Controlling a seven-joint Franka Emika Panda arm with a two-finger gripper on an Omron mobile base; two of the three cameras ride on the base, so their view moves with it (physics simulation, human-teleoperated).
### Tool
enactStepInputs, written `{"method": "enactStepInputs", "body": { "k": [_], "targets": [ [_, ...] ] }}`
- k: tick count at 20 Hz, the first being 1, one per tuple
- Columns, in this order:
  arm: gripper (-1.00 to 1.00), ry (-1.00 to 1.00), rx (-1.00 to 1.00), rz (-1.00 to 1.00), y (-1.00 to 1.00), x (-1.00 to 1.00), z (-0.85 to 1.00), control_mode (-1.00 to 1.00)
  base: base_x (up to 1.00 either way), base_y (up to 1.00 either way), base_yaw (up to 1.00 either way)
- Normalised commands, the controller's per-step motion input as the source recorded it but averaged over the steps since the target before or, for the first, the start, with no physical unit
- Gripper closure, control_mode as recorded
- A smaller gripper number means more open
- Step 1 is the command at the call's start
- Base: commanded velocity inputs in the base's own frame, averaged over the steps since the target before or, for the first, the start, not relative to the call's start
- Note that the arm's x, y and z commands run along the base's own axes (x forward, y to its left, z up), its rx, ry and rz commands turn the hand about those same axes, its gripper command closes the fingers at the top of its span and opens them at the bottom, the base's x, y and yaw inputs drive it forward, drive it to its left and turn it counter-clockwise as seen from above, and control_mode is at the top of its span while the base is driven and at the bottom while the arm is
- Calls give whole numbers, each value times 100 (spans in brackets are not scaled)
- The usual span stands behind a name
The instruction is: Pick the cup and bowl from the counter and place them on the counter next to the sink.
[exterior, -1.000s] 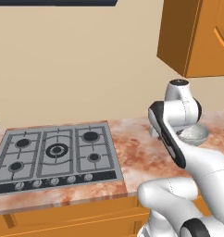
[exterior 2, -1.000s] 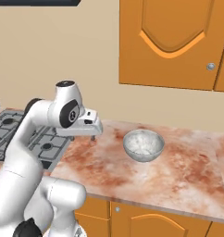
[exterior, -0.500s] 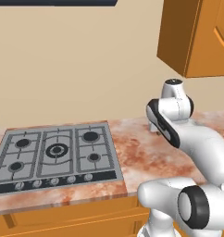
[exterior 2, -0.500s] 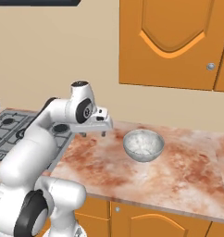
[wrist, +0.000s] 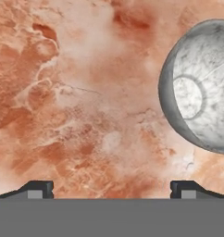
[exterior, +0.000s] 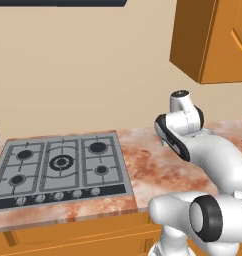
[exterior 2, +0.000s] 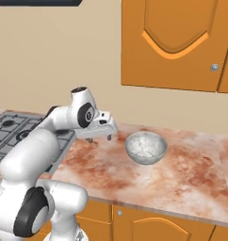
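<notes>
The silver-grey bowl [exterior 2: 145, 148] stands upright on the pink marbled counter [exterior 2: 182, 174], with nothing in it. My gripper [exterior 2: 100, 138] hovers just above the counter to the bowl's left, pointing down, a short gap away from its rim. In the hand view the bowl [wrist: 199, 99] lies at the right edge, off to the side of my gripper [wrist: 111, 190]. Its fingertips [wrist: 37, 189] stand wide apart with bare stone between them, so it is open. In the left base view my arm covers the bowl. The cup and the sink are out of view.
A grey gas stove [exterior: 58, 165] is set into the counter [exterior: 148, 165] to the left, its corner [exterior 2: 12, 132] close behind my arm. Orange wall cabinets [exterior 2: 177, 42] hang above the bowl. The counter's front edge [exterior 2: 158, 212] runs near the base.
The arm has reached out to the right along the counter, bringing the hand closer to the bowl. In the left base view the arm now covers the bowl. The gripper stayed open.
</notes>
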Motion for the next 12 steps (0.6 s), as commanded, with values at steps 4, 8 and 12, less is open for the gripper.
{"method": "enactStepInputs", "body": {
  "k": [4,8,12],
  "targets": [
    [-100,-3,-10,0,-1,-1,-39,-100,0,0,0],
    [-100,-3,-2,1,-21,2,-34,-100,0,0,0],
    [-100,0,0,3,-34,21,-5,-100,0,0,0]
  ]
}}
